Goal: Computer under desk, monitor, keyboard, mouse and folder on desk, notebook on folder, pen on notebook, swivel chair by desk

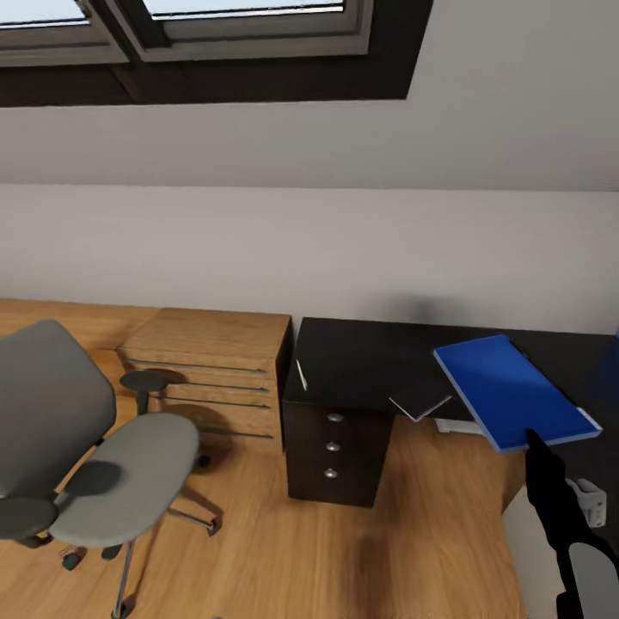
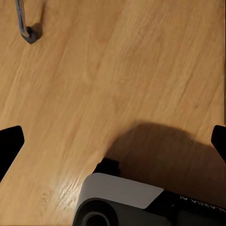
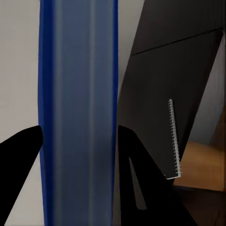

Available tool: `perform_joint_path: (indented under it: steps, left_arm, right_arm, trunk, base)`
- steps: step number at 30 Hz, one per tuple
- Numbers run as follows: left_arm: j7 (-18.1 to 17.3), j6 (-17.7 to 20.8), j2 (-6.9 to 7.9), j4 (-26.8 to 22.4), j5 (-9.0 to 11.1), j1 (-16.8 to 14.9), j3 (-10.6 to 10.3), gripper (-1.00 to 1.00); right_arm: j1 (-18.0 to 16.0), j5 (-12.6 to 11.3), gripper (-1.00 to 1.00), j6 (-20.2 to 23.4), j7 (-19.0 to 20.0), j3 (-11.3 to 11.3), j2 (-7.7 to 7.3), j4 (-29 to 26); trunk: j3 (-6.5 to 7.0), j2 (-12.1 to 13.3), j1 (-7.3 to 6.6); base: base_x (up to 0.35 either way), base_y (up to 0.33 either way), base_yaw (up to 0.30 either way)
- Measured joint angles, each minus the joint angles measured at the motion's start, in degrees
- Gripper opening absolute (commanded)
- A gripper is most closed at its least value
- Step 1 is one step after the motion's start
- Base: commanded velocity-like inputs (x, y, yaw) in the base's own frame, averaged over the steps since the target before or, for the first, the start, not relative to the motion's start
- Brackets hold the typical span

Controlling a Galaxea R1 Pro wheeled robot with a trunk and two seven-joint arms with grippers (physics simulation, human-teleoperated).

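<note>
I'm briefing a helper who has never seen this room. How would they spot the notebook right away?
Find the glossy black desk against the white wall, right of the wooden dresser. At its front edge, above the gap right of the three-knob drawers, lies the notebook, partly overhanging. It is small, thin and dark grey, unlike the larger bright blue folder beside it in the right gripper, or the slim whitish pen.

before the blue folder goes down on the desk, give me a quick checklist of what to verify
1. Grip: right claw shut on the flat bright blue folder, fingers on both faces. Ok.
2. Folder off the grey swivel chair: seat bare. Ok.
3. Folder over the glossy black desk: held above its top, tilted, not resting. Not ok yet.
4. Landing spot: thin grey notebook overhangs the front edge beside the folder; whitish pen lies farther away. Ok.
5. Mouse to set it beside: cannot tell.
6. Left claw open over wood floor, holding nothing. Ok.
</note>
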Motion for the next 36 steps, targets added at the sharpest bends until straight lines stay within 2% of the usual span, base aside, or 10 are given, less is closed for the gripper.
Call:
perform_joint_path:
  steps: [21,28,31,36]
  left_arm:
    - [0.0,0.0,-0.07,0.5,0.0,0.0,-0.1,1.00]
    - [0.0,0.0,0.00,0.8,0.0,0.0,-0.2,1.00]
    - [0.0,0.0,0.01,0.8,0.0,0.0,-0.2,1.00]
    - [0.0,0.0,0.01,0.8,0.0,0.0,-0.1,1.00]
  right_arm:
    - [0.0,0.0,-1.00,0.1,0.0,0.0,-0.09,0.2]
    - [0.0,-0.2,-1.00,0.3,0.3,0.1,0.00,0.1]
    - [0.0,-2.4,-1.00,0.2,0.6,0.2,0.00,0.0]
    - [0.0,-2.8,-1.00,0.5,0.5,0.2,0.05,-0.3]
  trunk:
    - [0.00,0.0,0.00]
    - [-0.17,0.0,0.00]
    - [-0.17,0.0,0.00]
    - [-0.18,0.0,0.00]
  base:
    - [0.000,-0.009,-0.280]
    - [0.000,-0.282,-0.058]
    - [0.000,-0.218,-0.002]
    - [0.000,-0.024,0.000]
